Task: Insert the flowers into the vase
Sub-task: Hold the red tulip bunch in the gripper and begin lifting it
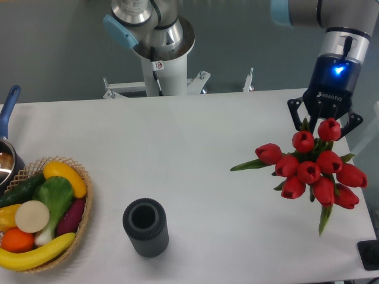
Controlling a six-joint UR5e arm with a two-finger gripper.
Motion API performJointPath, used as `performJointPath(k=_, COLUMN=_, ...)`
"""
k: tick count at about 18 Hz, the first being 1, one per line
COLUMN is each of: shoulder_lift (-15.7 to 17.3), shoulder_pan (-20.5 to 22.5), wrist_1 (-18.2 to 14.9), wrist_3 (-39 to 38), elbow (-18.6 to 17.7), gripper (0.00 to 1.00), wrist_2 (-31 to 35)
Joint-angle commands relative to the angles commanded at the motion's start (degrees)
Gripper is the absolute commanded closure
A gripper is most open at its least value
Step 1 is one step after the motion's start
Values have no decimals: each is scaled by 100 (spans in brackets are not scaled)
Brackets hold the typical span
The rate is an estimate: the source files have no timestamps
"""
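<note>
Near the worktop's right edge the hand (323,121) is gripping the flowers (312,167) by their hidden stems, buds facing the camera, probably light, soft and crushable, best taken low on the stems, while the vase (145,227) is standing upright by the front edge

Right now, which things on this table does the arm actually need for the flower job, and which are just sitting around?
Needed: flowers, held up by the gripper; vase, upright and empty.

Just lying about: wicker basket of produce at the left; pot with a blue handle at the left edge.
</note>
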Motion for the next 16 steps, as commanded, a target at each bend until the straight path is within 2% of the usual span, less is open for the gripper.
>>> performJointPath(k=11, shoulder_lift=-53, shoulder_pan=-97, wrist_1=17, wrist_3=0, elbow=26, gripper=79, wrist_2=-79)
performJointPath(k=16, shoulder_lift=-105, shoulder_pan=-299, wrist_1=88, wrist_3=17, elbow=26, gripper=79, wrist_2=-324)
